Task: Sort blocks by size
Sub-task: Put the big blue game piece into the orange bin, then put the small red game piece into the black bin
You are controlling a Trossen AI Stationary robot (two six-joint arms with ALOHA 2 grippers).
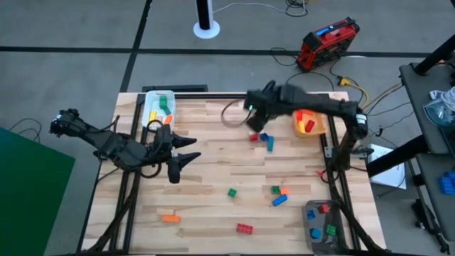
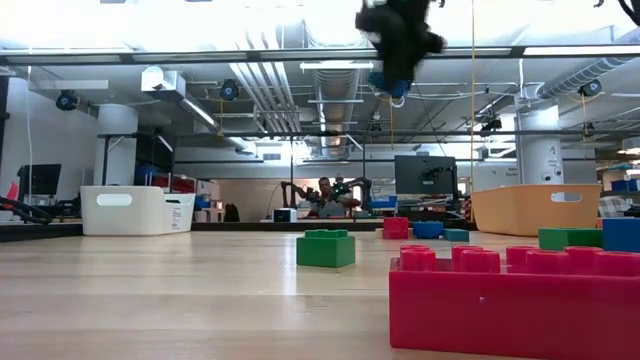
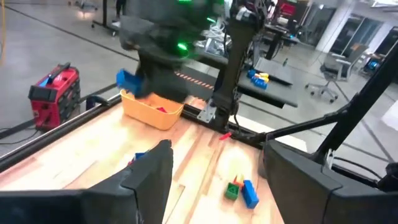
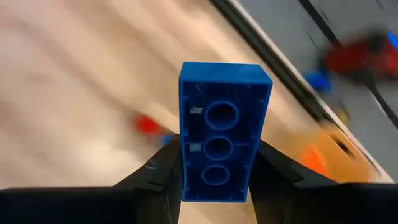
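The right hand (image 4: 214, 177) pinches a blue block (image 4: 222, 130), apparently raised; the blurred table (image 4: 74, 81) hides details.

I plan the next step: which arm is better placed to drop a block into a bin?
The right. Its end effector already grips a blue block, lifted near the orange bin. The left end effector is open, holding nothing.

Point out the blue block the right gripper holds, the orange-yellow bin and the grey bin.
blue block (image 4: 222, 130): right wrist view, hollow underside, between the fingers.
right gripper (image 4: 214, 163): right wrist view, shut on it.
orange-yellow bin (image 1: 321, 130): high view, rim's right corner.
grey bin (image 1: 310, 206): high view, its upper left rim.
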